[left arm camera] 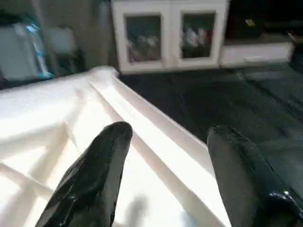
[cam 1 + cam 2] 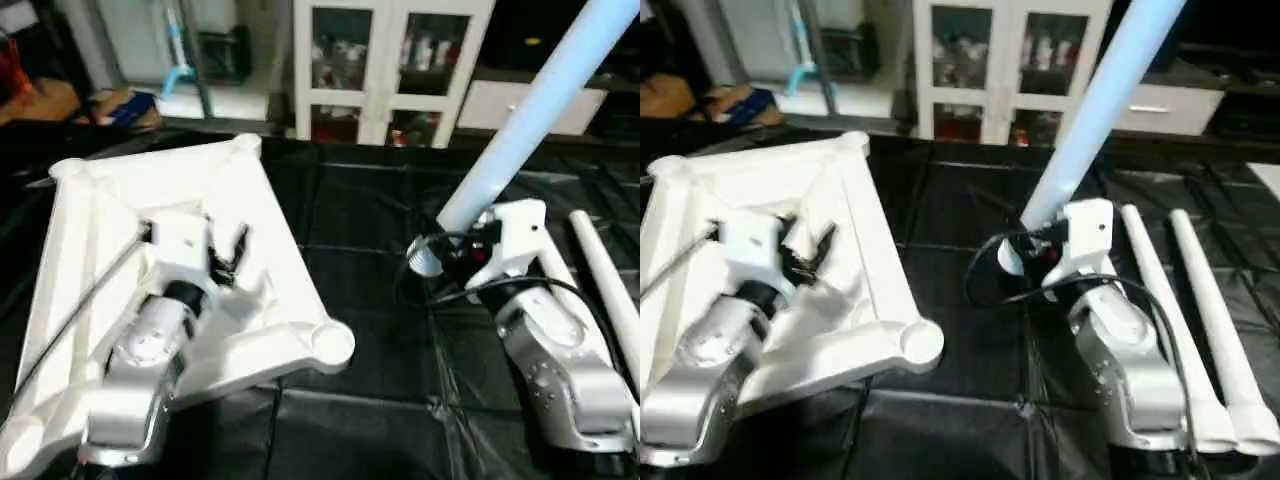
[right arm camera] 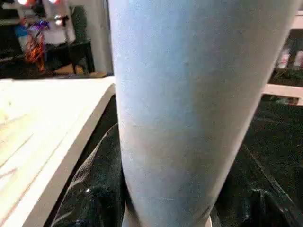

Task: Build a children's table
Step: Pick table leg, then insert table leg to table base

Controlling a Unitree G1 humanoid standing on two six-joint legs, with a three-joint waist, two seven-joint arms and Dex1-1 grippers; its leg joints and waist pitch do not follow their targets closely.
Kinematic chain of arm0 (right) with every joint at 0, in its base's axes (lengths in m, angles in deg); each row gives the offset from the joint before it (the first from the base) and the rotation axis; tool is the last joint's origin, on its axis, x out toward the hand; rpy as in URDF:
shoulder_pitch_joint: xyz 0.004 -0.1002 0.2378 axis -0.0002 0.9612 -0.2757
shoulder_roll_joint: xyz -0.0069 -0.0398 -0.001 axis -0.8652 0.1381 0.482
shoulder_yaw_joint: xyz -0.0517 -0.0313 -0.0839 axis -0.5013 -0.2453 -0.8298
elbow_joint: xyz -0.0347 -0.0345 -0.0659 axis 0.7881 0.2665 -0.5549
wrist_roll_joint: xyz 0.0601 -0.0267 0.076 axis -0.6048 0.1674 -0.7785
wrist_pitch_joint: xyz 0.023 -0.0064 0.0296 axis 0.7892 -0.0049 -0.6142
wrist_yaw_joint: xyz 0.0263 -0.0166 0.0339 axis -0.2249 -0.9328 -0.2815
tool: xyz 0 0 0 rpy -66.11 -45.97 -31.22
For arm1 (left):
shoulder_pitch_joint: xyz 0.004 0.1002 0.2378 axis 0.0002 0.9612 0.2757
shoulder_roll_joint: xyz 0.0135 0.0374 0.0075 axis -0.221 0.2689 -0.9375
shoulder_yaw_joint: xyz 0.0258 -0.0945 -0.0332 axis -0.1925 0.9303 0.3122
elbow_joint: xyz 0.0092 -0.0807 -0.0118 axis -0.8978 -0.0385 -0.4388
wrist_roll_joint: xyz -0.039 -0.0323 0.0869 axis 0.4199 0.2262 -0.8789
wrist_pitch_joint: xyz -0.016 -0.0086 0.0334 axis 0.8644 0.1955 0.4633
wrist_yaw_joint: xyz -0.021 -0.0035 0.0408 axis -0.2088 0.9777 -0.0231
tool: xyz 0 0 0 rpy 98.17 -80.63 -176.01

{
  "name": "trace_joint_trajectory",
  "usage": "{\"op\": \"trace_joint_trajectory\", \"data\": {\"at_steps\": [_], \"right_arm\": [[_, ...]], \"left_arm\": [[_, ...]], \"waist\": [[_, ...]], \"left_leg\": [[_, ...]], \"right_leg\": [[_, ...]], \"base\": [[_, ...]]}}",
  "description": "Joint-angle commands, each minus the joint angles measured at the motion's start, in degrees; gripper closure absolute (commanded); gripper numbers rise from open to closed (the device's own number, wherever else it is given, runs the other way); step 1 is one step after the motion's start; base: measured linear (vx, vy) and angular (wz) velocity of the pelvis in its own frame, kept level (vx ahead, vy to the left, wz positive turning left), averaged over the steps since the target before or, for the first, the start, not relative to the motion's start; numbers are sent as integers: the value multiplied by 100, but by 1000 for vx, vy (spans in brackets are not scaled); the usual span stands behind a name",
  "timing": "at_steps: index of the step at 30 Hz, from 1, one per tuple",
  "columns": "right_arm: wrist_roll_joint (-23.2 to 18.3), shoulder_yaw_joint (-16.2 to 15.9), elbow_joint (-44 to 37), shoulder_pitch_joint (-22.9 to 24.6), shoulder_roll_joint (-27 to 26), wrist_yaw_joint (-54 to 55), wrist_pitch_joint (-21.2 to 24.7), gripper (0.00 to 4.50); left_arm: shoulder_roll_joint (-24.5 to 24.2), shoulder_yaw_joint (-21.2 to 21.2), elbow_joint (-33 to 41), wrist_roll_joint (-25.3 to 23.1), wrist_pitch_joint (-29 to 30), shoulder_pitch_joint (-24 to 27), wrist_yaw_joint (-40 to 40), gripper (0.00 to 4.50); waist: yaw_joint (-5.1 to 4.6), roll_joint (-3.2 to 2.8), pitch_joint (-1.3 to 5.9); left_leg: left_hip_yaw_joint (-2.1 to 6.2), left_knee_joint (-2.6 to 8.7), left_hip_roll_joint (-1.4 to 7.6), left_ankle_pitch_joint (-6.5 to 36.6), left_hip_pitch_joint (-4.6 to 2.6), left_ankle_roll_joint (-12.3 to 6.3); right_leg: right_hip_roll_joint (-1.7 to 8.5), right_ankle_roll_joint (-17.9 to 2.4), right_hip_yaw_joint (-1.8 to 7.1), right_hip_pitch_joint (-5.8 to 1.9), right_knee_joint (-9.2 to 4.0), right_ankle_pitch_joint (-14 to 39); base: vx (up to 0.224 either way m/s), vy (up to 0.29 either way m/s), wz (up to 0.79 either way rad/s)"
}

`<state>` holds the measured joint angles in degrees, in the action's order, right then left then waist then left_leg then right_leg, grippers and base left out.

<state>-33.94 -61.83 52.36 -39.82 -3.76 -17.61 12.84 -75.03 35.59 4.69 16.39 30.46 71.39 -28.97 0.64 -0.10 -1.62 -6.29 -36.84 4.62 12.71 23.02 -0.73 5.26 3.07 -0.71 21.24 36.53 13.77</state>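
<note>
- Head view: my right gripper (image 2: 447, 255) is clamped on a white table leg (image 2: 545, 100) that rises tilted above the black floor (image 2: 370, 400).
- My left gripper (image 2: 228, 258), fingers (image 1: 94, 175) apart, hovers over the upturned table top (image 2: 110, 200), holding nothing.
- Two more legs (image 2: 1200, 310) lie beside my right arm.

Soft indoor light, glare on the white top (image 1: 156, 142), slight blur.
</note>
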Motion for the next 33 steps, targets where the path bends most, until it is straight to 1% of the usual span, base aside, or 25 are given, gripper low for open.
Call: {"op": "trace_joint_trajectory", "data": {"at_steps": [1, 2, 3, 4, 5, 7, 8, 9, 10, 13, 14, 16, 17, 18, 19, 20, 21, 22, 24, 25, 27, 29, 30, 32, 33], "right_arm": [[-96, -76, -135, -47, 55, -203, 51, 263], [-76, -113, -102, -75, 69, -253, 50, 263], [-71, -150, -50, -113, 87, -320, 43, 263], [-86, -177, -6, -143, 105, -388, 35, 263], [-124, -195, 170, -243, 127, -523, -38, 263], [-233, -173, 358, -346, 142, -701, -108, 263], [-252, -171, 374, -356, 145, -729, -113, 263], [-274, -168, 401, -370, 151, -773, -131, 263], [-382, -171, 491, -422, 193, -990, -184, 263], [-534, -237, 574, -489, 342, -1449, -162, 263], [-539, -245, 573, -491, 360, -1490, -151, 263], [-548, -273, 571, -503, 424, -1623, -120, 263], [-548, -283, 568, -504, 462, -1680, -109, 263], [-543, -301, 566, -504, 500, -1721, -90, 263], [-556, -311, 574, -506, 540, -1770, -48, 263], [-563, -313, 574, -505, 553, -1785, -35, 263], [-591, -328, 543, -487, 593, -1834, 16, 263], [-631, -347, 473, -449, 637, -1885, 79, 263], [-733, -386, 365, -395, 687, -1998, 178, 263], [-803, -418, 290, -349, 732, -2103, 242, 263], [-818, -440, 250, -316, 762, -2152, 271, 263], [-814, -466, 211, -258, 788, -2219, 288, 263], [-806, -464, 206, -242, 790, -2224, 284, 263], [-806, -451, 200, -227, 804, -2237, 289, 263], [-805, -449, 199, -225, 808, -2237, 288, 263]], "left_arm": [[-207, -58, -47, 104, 112, 44, -365, 157], [-293, -77, -67, 187, 119, 56, -562, 157], [-403, -105, -79, 301, 130, 66, -828, 157], [-491, -130, -80, 393, 146, 71, -1045, 157], [-733, -227, -86, 554, 118, 55, -1578, 129], [-968, -303, -83, 744, 147, 16, -2087, 122], [-992, -307, -83, 771, 152, 11, -2144, 117], [-1045, -332, -82, 796, 172, 4, -2241, 103], [-1306, -484, -72, 861, 275, 2, -2661, 103], [-1876, -875, 23, 961, 576, 85, -3500, 79], [-1916, -906, 37, 967, 604, 91, -3553, 72], [-2063, -1026, 81, 975, 699, 112, -3737, 42], [-2137, -1083, 77, 948, 707, 114, -3823, 42], [-2205, -1151, 36, 865, 675, 115, -3880, 42], [-2304, -1257, -79, 676, 557, 103, -3926, 42], [-2333, -1288, -112, 618, 521, 100, -3937, 42], [-2371, -1336, -201, 502, 442, 82, -3934, 42], [-2353, -1330, -266, 455, 400, 57, -3891, 42], [-2372, -1316, -347, 426, 397, -26, -3894, 42], [-2435, -1325, -395, 406, 413, -96, -3917, 42], [-2474, -1310, -408, 434, 462, -121, -3954, 42], [-2578, -1267, -379, 465, 546, -114, -4052, 70], [-2614, -1246, -352, 483, 586, -99, -4073, 70], [-2685, -1221, -274, 536, 631, -60, -4124, 81], [-2698, -1216, -253, 554, 648, -49, -4140, 101]], "waist": [[-3, 6, 232], [-22, -1, 219], [-69, -8, 198], [-94, -5, 176], [-104, 13, 163], [-119, 26, 134], [-116, 24, 127], [-121, 14, 115], [-128, 46, 122], [-130, 38, 129], [-138, 45, 130], [-154, 58, 132], [-169, 83, 142], [-169, 83, 142], [-190, 128, 144], [-186, 119, 155], [-192, 141, 158], [-200, 170, 167], [-182, 149, 177], [-193, 232, 189], [-166, 188, 195], [-165, 206, 202], [-165, 209, 200], [-161, 233, 201], [-155, 230, 194]], "left_leg": [[146, 548, 688, 789, -206, -90], [135, 581, 699, 1058, -228, -17], [106, 634, 707, 1530, -223, 160], [89, 668, 712, 1950, -231, 363], [74, 679, 712, 2281, -253, 524], [74, 697, 700, 2698, -263, 707], [82, 699, 696, 2828, -267, 752], [85, 715, 702, 3079, -299, 858], [102, 723, 704, 3092, -277, 876], [104, 750, 697, 2958, -244, 837], [98, 751, 696, 2927, -240, 824], [73, 746, 711, 2737, -236, 765], [62, 740, 715, 2626, -228, 717], [62, 740, 715, 2626, -228, 717], [46, 734, 722, 2434, -209, 622], [51, 729, 724, 2330, -199, 586], [39, 727, 721, 2226, -193, 539], [22, 711, 732, 1907, -176, 414], [2, 695, 740, 1726, -204, 351], [-25, 679, 741, 1584, -202, 255], [-35, 667, 752, 1228, -192, 127], [-54, 658, 760, 1012, -194, 67], [-65, 656, 760, 945, -197, 47], [-90, 645, 760, 925, -207, 7], [-98, 647, 766, 903, -199, -21]], "right_leg": [[345, -1328, 125, -208, -403, -377], [305, -1378, 110, -182, -407, -106], [263, -1357, 97, -154, -422, 378], [263, -1263, 107, -116, -454, 837], [279, -1157, 123, -68, -491, 1209], [301, -1006, 147, 1, -539, 1755], [309, -961, 151, 12, -557, 1902], [297, -886, 151, 55, -577, 2066], [305, -847, 150, 41, -576, 2019], [301, -838, 157, 33, -543, 1800], [297, -855, 159, 34, -538, 1752], [318, -980, 172, 32, -527, 1545], [325, -1043, 173, 17, -516, 1463], [325, -1043, 173, 17, -516, 1463], [329, -1112, 177, 2, -519, 1327], [339, -1126, 179, -19, -504, 1240], [337, -1135, 175, -27, -502, 1175], [337, -1189, 175, -50, -483, 927], [339, -1296, 170, -49, -462, 724], [320, -1344, 162, -56, -454, 558], [342, -1429, 159, -84, -415, 230], [320, -1497, 144, -92, -388, -11], [316, -1536, 140, -99, -379, -74], [322, -1590, 146, -104, -386, -77], [332, -1609, 154, -108, -389, -41]], "base": [[-69, -16, 6], [-71, 0, 4], [-76, 9, 0], [-76, 9, 0], [-75, 15, -1], [-77, 17, 0], [-81, 16, 0], [-61, 13, -1], [-61, 13, -1], [0, 0, 0], [0, 0, 0], [0, 0, 0], [0, 0, 0], [0, 0, 0], [0, 0, 0], [0, 0, 0], [57, -13, -4], [0, 0, 0], [0, 0, 0], [0, 0, 0], [0, 0, 0], [0, 0, 0], [0, 0, 0], [0, 0, 0], [0, 0, 0]]}}
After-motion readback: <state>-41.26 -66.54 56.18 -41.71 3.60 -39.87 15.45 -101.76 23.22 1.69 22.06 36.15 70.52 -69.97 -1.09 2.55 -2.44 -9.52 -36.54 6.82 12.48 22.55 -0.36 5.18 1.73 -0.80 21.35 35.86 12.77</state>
